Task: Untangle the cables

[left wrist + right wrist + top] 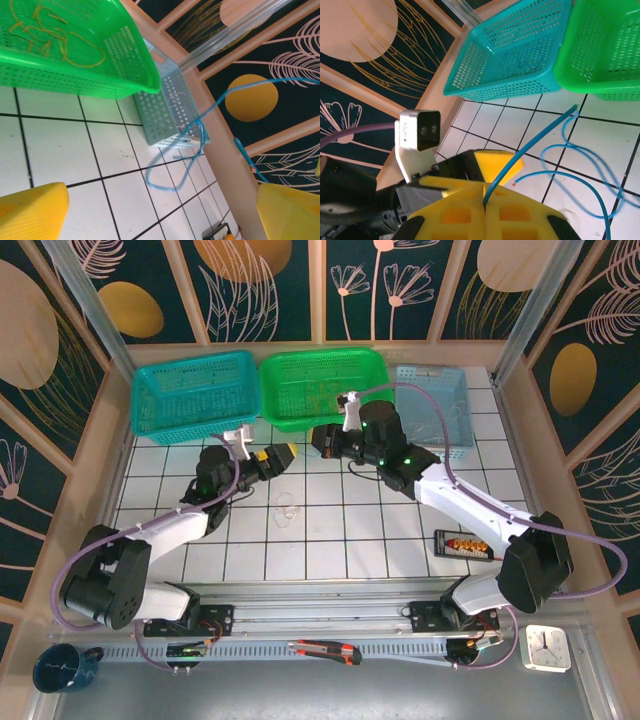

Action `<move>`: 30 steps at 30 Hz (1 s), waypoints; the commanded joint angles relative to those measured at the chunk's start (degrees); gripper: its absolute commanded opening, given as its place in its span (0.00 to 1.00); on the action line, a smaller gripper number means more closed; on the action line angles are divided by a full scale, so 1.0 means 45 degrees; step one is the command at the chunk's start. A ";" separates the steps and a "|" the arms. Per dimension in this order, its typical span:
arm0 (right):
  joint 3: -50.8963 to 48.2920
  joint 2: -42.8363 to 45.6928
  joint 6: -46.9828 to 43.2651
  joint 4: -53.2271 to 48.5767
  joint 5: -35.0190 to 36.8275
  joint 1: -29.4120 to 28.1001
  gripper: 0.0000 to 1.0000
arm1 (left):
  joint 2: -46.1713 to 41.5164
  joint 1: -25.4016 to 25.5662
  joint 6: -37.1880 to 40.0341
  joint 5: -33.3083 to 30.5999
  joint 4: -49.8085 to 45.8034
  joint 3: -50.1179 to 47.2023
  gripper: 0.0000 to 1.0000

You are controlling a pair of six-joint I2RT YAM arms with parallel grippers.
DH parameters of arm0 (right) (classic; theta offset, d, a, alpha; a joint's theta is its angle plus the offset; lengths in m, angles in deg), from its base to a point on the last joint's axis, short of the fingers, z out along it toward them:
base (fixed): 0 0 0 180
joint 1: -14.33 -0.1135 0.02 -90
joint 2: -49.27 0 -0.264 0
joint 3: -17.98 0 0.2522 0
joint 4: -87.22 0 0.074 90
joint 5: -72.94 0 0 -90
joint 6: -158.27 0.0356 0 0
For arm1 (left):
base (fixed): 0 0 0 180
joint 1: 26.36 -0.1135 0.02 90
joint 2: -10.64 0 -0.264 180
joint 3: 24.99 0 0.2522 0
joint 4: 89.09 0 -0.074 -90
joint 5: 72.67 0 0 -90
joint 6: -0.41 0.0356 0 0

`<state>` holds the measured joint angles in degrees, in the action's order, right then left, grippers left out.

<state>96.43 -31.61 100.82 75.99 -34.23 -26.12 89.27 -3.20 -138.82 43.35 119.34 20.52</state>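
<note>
Three baskets: green basket (pixel 322 422), teal basket (pixel 190 420) left of it, pale blue basket (pixel 452 386) right of it; one blue cable (pixel 540 135), one mug (pixel 62 668), one clock (pixel 547 648)

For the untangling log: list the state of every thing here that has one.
left gripper: fingers open, empty.
right gripper: fingers shut on blue cable.
blue cable: pinched at one spot, rest looping loose.
yellow cable: coiled inside green basket.
white cable: lying loose on the table.

A teal basket (pixel 190 418), green basket (pixel 300 416), pale-blue basket (pixel 450 390) — blue cable (pixel 545 133) — white table (pixel 330 540), dark grid lines.
</note>
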 commanded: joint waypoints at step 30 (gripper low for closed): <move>0.1151 -0.0135 0.0812 0.1471 -0.0579 -0.1578 0.00 | 0.1420 0.0652 -0.0920 -0.3262 0.1468 0.0366 0.86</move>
<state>99.53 -31.72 103.62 79.88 -35.78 -32.54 94.80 -0.47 -142.49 29.17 123.16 21.62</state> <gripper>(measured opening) 0.048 0.885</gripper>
